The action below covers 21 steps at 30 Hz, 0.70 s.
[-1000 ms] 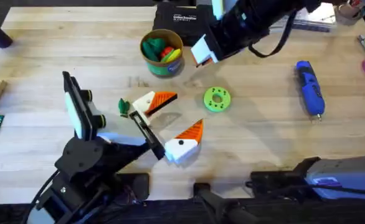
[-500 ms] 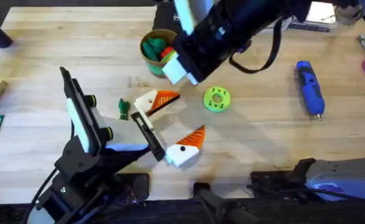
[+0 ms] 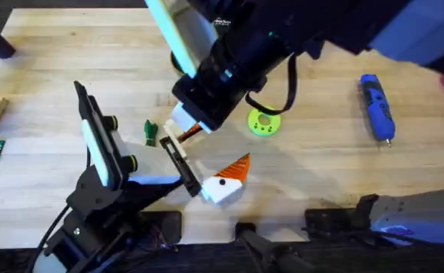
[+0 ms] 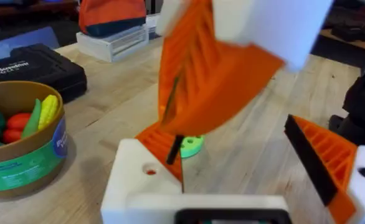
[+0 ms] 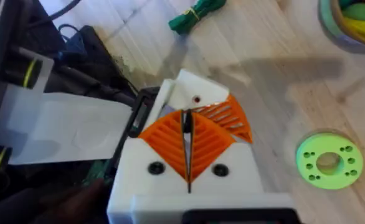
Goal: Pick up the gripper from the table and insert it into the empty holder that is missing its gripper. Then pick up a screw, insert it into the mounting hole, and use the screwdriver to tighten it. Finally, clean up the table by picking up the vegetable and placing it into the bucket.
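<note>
2 claws: right claw pressed closed just over loose gripper; vegetable beside; left claw wide.

Table: pale wood, visible grain, matt. Right gripper: white plastic body, matt; orange ribbed pads, plastic look. Left gripper: same white plastic, orange ribbed pads. Screwdriver: blue plastic, slight gloss; thin metal tip. Bucket: smooth wall with glossy printed label band. Disc: lime-green matt plastic, holed. Vegetable: dark-green plastic. Case: black, matt, textured.
</note>
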Available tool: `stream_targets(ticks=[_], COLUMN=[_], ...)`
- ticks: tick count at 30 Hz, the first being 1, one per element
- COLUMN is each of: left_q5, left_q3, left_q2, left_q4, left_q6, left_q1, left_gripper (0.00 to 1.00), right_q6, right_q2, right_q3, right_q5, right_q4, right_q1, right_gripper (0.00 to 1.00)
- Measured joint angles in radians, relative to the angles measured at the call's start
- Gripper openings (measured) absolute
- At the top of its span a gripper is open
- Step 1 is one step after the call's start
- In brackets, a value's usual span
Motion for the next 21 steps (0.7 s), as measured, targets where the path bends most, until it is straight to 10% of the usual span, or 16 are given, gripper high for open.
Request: stream_targets(ticks=[21], left_q5=[0.011], left_q3=[0.000], left_q2=[0.000], left_q4=[0.001], left_q6=[0.000], left_q1=[0.000], left_gripper=[0.990], right_q6=[0.000], right_q2=[0.016], right_q3=[0.000], right_q5=[0.028], right_q4=[0.020], right_q1=[0.005], right_gripper=[0.007])
